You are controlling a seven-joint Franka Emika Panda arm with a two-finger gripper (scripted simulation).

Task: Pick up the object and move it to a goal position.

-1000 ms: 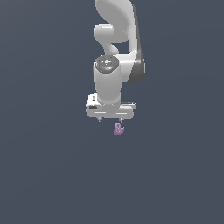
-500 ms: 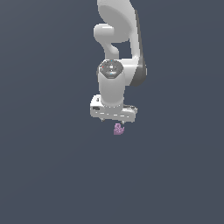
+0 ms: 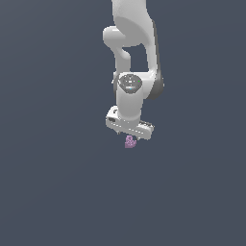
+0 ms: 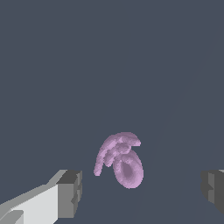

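Exterior view gives you the white arm (image 3: 137,72) coming down from the upper edge, with its wrist turned downward and the gripper (image 3: 129,138) hanging at its lower end. Just under the gripper's flat white body you see the object (image 3: 129,141), a very small pink-purple lumpy piece, much smaller than the gripper and directly below its middle. In this view the object is so close under the gripper that you cannot tell whether anything touches it. The surface (image 3: 57,192) around the object is plain dark grey-blue, and you cannot judge from this view if it is a counter or a floor. In the wrist view you see the object (image 4: 122,159) better: it has a rounded, ribbed shape with an oval hollow on one side, and it lies on the dark surface (image 4: 109,57). The two fingers (image 4: 70,192) stand wide apart, one on each side of the object, with the gripper's (image 4: 142,190) middle close beside it. There is clear dark ground between the object and each finger, so neither finger touches it, and the object sits nearer to the white-and-grey finger than to the other one.
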